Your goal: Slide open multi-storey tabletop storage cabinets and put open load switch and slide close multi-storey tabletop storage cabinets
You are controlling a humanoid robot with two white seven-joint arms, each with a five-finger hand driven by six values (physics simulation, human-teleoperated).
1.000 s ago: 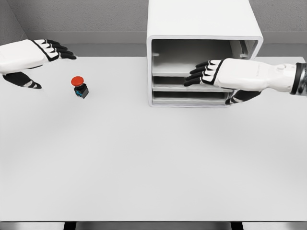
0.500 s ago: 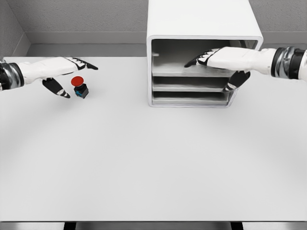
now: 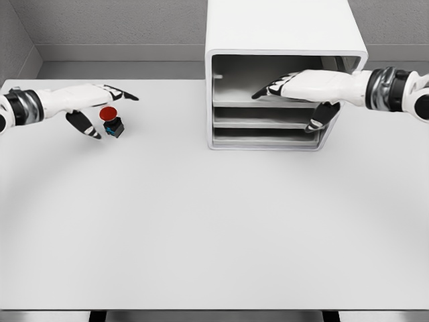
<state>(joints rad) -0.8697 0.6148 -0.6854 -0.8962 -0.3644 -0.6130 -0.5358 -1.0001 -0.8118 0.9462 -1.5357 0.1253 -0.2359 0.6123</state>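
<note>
The load switch (image 3: 111,121), a small black block with a red round button on top, stands on the table's left side. My left hand (image 3: 100,107) hovers around it, fingers spread above and thumb beside it, holding nothing. The white multi-storey cabinet (image 3: 281,40) stands at the back centre-right with its front open, showing three shelves. My right hand (image 3: 295,90) reaches into the top level, fingers stretched flat over the top shelf (image 3: 234,102) and thumb hanging below by the middle shelf at the cabinet's right side. It grasps nothing.
The white table (image 3: 201,221) spreads wide in front of the cabinet and switch. A grey wall runs along the back edge. Both forearms enter from the picture's sides at cabinet height.
My left hand has drifted from the far left until its fingers bracket the switch. My right hand rose from the middle shelf to the top shelf and slid slightly left.
</note>
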